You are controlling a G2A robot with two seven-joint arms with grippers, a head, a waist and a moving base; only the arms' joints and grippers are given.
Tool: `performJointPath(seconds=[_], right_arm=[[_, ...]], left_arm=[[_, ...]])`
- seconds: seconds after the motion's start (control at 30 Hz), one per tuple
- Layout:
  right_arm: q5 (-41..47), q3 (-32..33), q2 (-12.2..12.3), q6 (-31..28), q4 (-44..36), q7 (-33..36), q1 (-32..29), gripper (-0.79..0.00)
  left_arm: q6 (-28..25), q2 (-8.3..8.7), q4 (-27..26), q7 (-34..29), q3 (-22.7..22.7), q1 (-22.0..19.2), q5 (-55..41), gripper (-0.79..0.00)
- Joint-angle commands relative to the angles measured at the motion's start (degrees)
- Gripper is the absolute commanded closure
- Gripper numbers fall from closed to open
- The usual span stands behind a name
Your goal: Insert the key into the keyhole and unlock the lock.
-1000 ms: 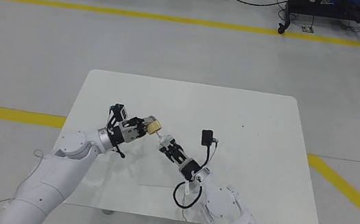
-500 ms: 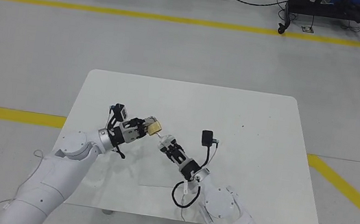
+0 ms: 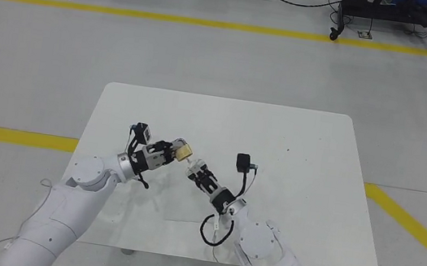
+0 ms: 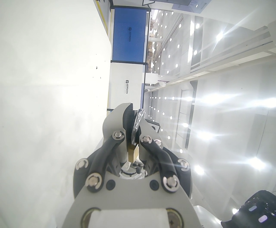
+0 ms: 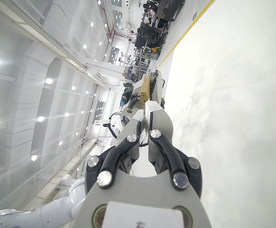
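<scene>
While I watch from the top camera, both arms meet above the white table [image 3: 302,145], a little left of its middle, with their tips pointed at each other. The left gripper [image 3: 166,153] is clenched on the brass padlock [image 3: 182,152], which sticks out past its fingertips and is held off the tabletop. In the left wrist view that gripper [image 4: 134,113] has its fingers pressed together around a silvery metal piece [image 4: 138,121], and a strip of the padlock's brass [image 4: 132,153] shows deeper in the gap. The right gripper [image 3: 195,171] sits just beside the padlock, on the side nearer the robot. From the right wrist camera I see its fingers [image 5: 160,121] squeezed on a thin metal edge that I take for the key [image 5: 147,123], and the right gripper [image 5: 148,105] ends right at the lower end of the padlock [image 5: 145,89]. Whether the key's tip is inside the keyhole I cannot tell, since the fingertips cover that spot. The left gripper [image 5: 134,97] stands behind the padlock in that same view.
</scene>
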Motion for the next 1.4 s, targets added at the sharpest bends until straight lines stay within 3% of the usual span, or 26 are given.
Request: performJointPath(seconds=[0.0, 0.77, 0.8, 0.83, 0.9, 0.93, 0.97, 1.1, 1.37], right_arm=[[-0.67, -0.04, -0.07, 0.54, -0.12, -0.37, 0.00, 0.000], [-2.93, -1.57, -1.48, 3.90, 0.85, -0.55, 1.62, 0.000], [-2.68, -1.58, -1.55, 3.88, 0.89, -0.55, 1.64, -0.040], [-2.63, -1.58, -1.61, 3.87, 0.95, -0.53, 1.68, -0.228], [-2.62, -1.56, -1.71, 3.84, 1.02, -0.64, 1.71, -0.382], [-2.66, -1.56, -1.76, 3.84, 1.05, -0.64, 1.72, -0.536], [-2.69, -1.54, -1.80, 3.84, 1.08, -0.63, 1.72, -0.613], [-2.72, -1.35, -1.92, 3.72, 0.96, -0.59, 1.51, -0.637], [-1.93, -0.12, -1.91, 2.69, 0.48, 0.37, 0.41, -0.570]], left_arm=[[-0.29, -0.01, -0.05, 0.10, 0.02, -0.01, 0.78, 0.000], [0.33, -0.50, 0.04, -0.66, -0.30, 0.06, 1.91, 0.000], [0.36, -0.52, 0.08, -0.74, -0.30, 0.05, 1.98, 0.000], [0.37, -0.54, 0.13, -0.76, -0.32, 0.03, 2.05, 0.000], [0.36, -0.58, 0.18, -0.73, -0.35, 0.01, 2.18, 0.000], [0.35, -0.60, 0.23, -0.74, -0.39, 0.02, 2.21, 0.000], [0.38, -0.61, 0.34, -0.68, -0.42, 0.02, 2.30, 0.000], [0.35, -0.69, 0.45, -0.57, -0.53, -0.02, 2.49, 0.000], [-0.24, -0.81, 0.60, -0.34, -0.69, -0.08, 3.35, 0.000]])
